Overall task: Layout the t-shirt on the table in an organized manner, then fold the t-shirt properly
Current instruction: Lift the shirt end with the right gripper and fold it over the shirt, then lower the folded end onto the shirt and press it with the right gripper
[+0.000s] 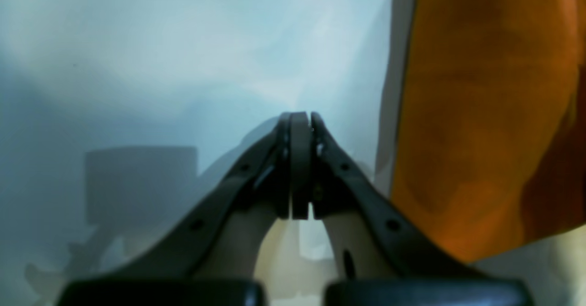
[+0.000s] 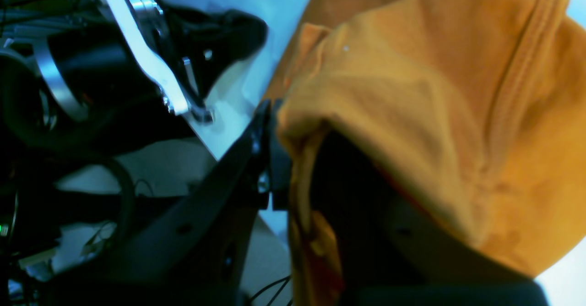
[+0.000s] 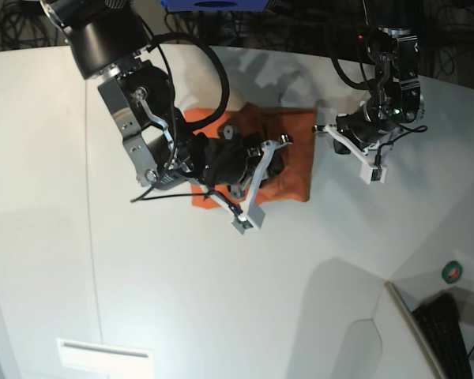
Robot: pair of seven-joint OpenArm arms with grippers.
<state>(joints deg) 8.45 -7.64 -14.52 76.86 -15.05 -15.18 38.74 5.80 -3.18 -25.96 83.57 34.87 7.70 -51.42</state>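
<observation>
The orange t-shirt point(image 3: 294, 175) lies bunched in a rough rectangle on the white table point(image 3: 221, 284), toward its far side. My right gripper point(image 3: 275, 162) hovers over the shirt's middle. In the right wrist view, that gripper point(image 2: 278, 113) is shut on a fold of the t-shirt point(image 2: 412, 90), and fabric drapes over one finger and hides it. My left gripper point(image 3: 325, 129) is just off the shirt's right edge. In the left wrist view it point(image 1: 300, 116) is shut with nothing in it, above bare table point(image 1: 183, 45), with the t-shirt point(image 1: 480, 113) to its right.
A small white rectangular plate point(image 3: 103, 354) lies near the front left. A keyboard point(image 3: 450, 332) and a small round object point(image 3: 452, 272) sit past the table's curved edge at the right. Cables run behind the far edge. The other arm point(image 2: 151, 58) shows in the right wrist view.
</observation>
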